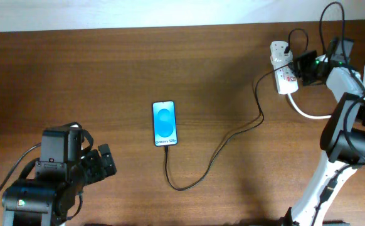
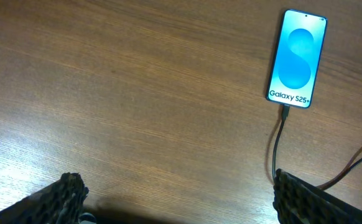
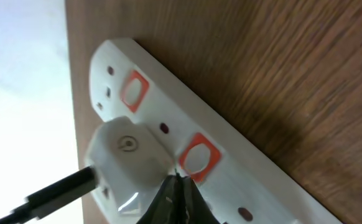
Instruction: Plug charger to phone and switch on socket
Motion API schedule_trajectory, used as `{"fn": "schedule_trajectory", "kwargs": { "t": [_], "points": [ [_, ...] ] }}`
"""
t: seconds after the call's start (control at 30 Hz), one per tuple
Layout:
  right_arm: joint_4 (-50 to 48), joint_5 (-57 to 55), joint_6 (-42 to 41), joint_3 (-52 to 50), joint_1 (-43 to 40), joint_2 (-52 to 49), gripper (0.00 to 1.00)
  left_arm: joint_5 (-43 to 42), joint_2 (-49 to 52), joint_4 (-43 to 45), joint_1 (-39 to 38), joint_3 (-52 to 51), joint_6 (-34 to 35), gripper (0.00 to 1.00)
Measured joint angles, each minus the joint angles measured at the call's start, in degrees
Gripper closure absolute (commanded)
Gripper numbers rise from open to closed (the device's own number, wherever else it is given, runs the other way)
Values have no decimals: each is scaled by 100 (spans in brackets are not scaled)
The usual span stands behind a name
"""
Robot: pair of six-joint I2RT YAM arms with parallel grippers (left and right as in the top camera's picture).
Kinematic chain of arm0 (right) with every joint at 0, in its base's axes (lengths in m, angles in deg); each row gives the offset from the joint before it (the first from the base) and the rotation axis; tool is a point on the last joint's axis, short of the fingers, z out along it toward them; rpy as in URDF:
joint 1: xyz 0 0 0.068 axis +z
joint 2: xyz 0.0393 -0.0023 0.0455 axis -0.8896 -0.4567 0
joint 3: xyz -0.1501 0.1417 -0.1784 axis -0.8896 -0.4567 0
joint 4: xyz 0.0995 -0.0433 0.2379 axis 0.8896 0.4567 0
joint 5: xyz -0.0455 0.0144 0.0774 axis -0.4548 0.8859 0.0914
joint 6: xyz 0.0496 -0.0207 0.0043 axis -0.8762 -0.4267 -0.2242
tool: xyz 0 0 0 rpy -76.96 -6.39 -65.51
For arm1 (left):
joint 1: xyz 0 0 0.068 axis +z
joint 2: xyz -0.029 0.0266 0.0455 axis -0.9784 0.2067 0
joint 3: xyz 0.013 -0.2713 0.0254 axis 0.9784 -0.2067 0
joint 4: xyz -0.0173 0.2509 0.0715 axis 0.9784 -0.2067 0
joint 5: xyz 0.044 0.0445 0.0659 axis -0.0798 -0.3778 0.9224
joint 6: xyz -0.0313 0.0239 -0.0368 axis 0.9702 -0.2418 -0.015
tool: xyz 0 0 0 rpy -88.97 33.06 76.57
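Nearest, the left arm sits folded low at the front-left of the surface, its claw [image 1: 107,160] spread wide over bare wood and holding nothing. Beyond it the phone [image 1: 164,123] lies flat with its screen lit, and the charger [image 1: 214,157], thin and limp, appears seated in the phone's near edge. Farthest, the right arm reaches to the back-right corner, its wrist bent over the socket [image 1: 283,75]. The right claw [image 3: 178,193] is pinched together, its tip at a red-marked switch [image 3: 198,157] beside a white plug [image 3: 128,158]. The strip looks light and likely to slide, so press the stiff rocker straight down.
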Motion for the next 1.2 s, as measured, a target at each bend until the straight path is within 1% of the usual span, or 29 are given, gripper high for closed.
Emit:
{"fn": "schedule_trajectory", "kwargs": {
  "t": [0.7, 0.97, 1.2],
  "points": [
    [-199, -195, -107, 0, 11, -48, 96, 0, 0, 2, 0, -2, 0, 1],
    [-251, -518, -149, 0, 101, -48, 96, 0, 0, 2, 0, -2, 0, 1],
    [-254, -584, -175, 144, 114, -190, 96, 0, 0, 2, 0, -2, 0, 1]
  ]
}}
